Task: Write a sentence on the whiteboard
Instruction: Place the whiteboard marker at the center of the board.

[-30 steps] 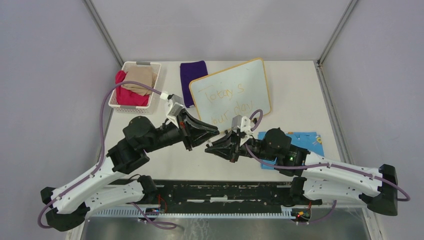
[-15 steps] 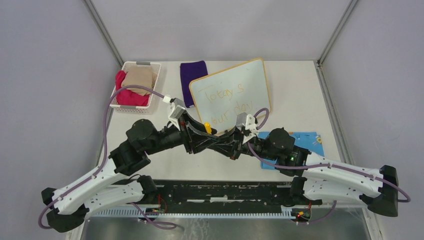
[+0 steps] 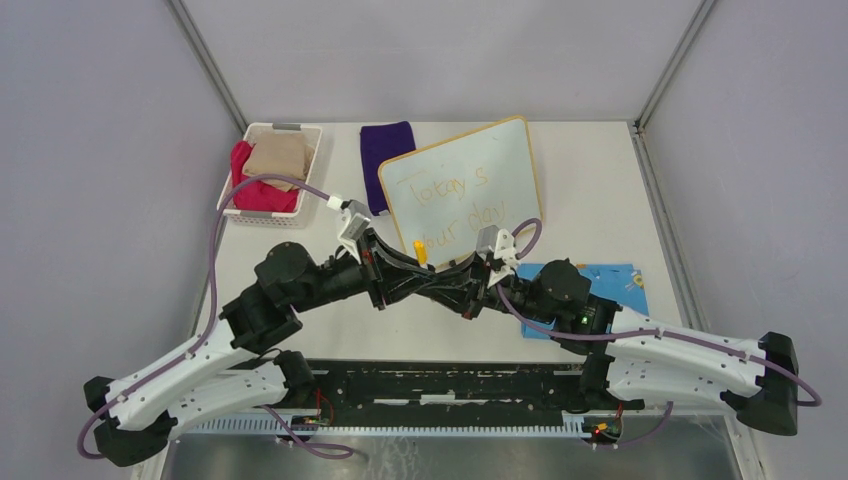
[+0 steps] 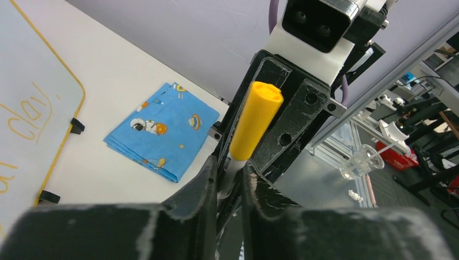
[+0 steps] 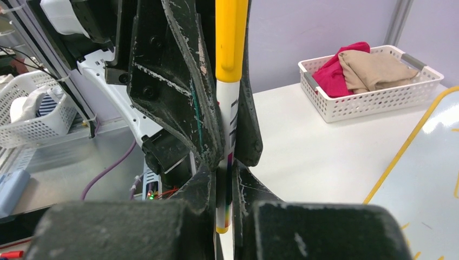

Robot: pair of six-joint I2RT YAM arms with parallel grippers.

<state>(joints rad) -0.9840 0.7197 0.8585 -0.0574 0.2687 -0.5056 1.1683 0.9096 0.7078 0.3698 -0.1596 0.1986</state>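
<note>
1. White desk (image 3: pixel 620 200) carries the whiteboard (image 3: pixel 500 160) flat at its far middle, turned askew, with the sentence (image 3: pixel 455 200) in faint orange on it
2. Just before the board's near edge, both arms meet at a yellow-capped marker (image 5: pixel 231 32)
3. Clenched on its white barrel is the right claw (image 5: pixel 223 179)
4. Either side of the barrel below the cap sits the left claw (image 4: pixel 228 173); clamped or loose, I cannot tell

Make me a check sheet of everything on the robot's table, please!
Surface: white table, no spills seen.
Job's things: whiteboard lying flat, yellow-orange sentence written on it; yellow-capped marker between both grippers.
Clutter: white basket of clothes, purple cloth, blue cartoon-print cloth.
Grippers: right gripper shut on the marker; left gripper around it, grip unclear.
Cables: purple cable looping from each wrist.
Surroundings: plain grey walls.
</note>
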